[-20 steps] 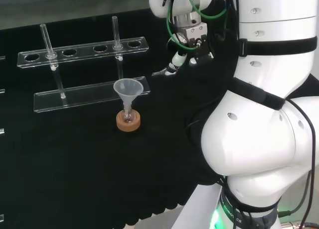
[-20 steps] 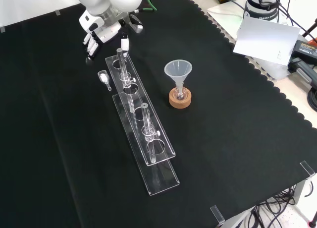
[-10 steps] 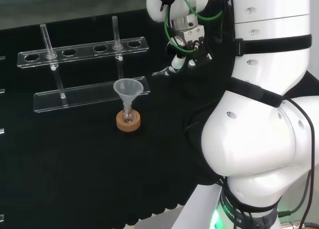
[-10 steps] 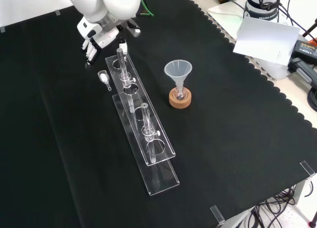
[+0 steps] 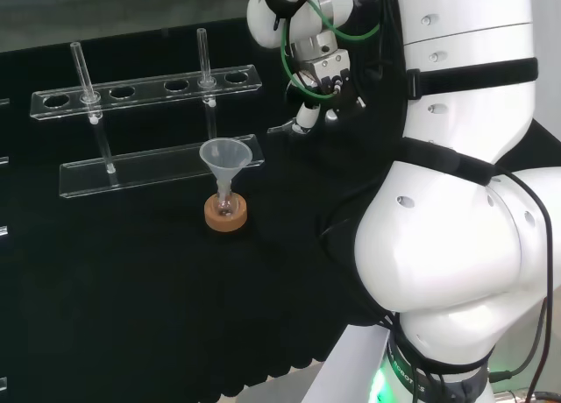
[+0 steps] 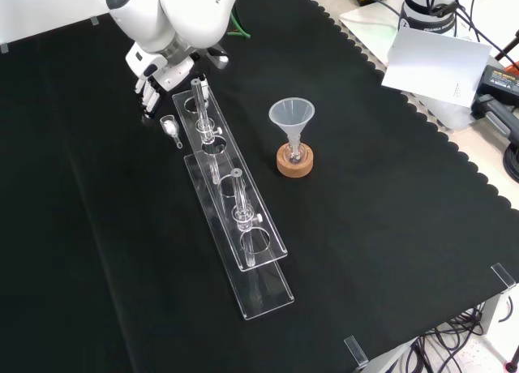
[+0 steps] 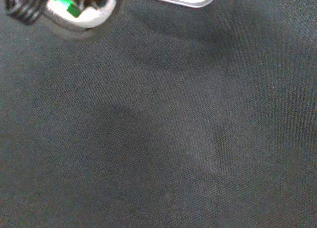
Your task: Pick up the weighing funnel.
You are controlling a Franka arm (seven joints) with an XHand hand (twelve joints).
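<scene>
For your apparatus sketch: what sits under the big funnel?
Under the funnel, its stem enters a small flask standing on a cork ring. What the flask holds cannot be told.

The weighing funnel [image 6: 170, 129] is a small clear piece, a shallow scoop with a short stem. It lies on the black cloth [image 6: 81, 227], untouched by my hand [image 6: 149, 87]; my fingertips hang just beyond its far side, apart from it. In the front view the scoop end lies farther off, and the stem points nearer and slightly right. A white patch shows in the scoop. The piece sits just left of the far end of the clear rack [image 6: 231, 203], close beside it. In the head view it is a pale sliver just right of the rack's right end.
</scene>
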